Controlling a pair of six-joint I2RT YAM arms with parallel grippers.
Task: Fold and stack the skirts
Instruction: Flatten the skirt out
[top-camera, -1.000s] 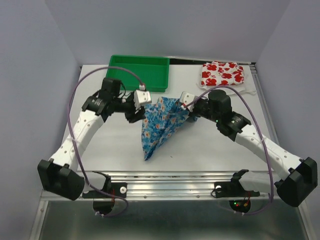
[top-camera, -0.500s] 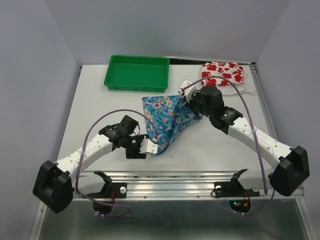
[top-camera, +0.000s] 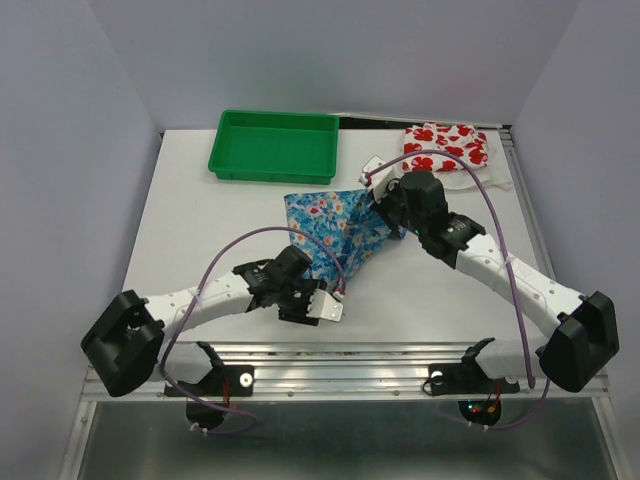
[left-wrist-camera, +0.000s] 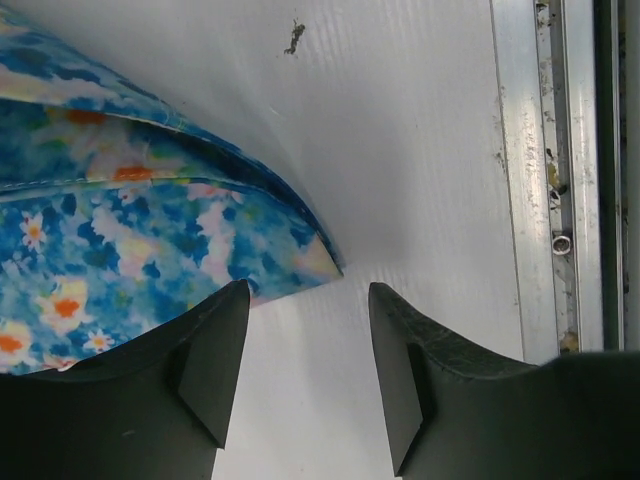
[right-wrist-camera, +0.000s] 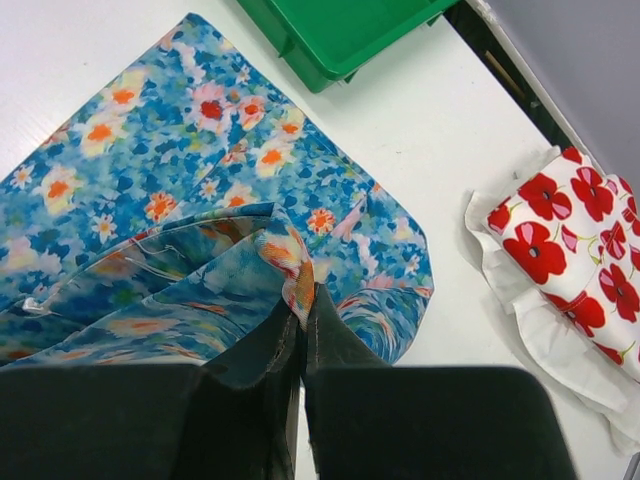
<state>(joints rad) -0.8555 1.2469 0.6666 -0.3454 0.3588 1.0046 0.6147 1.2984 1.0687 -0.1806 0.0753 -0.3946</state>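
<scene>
Pinching a raised fold of the blue skirt (right-wrist-camera: 200, 170), the right hand (right-wrist-camera: 303, 298) has its fingers closed tight on the cloth at the far right end. The grip appears to lift that end off the surface (top-camera: 190, 230), so the rest of the cloth drapes down toward the near side.

Position: the blue skirt is mid-surface and its near point lies flat.

Note on the left hand (left-wrist-camera: 307, 295): it is low, close to the near edge, with its fingers well apart and nothing between them. The skirt's near corner lies just beyond the tips, in line with the gap.

Judgement: the left hand is lined up to take that corner, so both ends can be carried over for a fold.

The white skirt with red flowers (top-camera: 445, 148) lies folded at far right, apart from the blue one, and is probably the base of the stack. The green tray (top-camera: 270, 176) at far centre-left plays no part.

Risk: the layered corner is thin, and a shallow bite may catch only one layer.
</scene>
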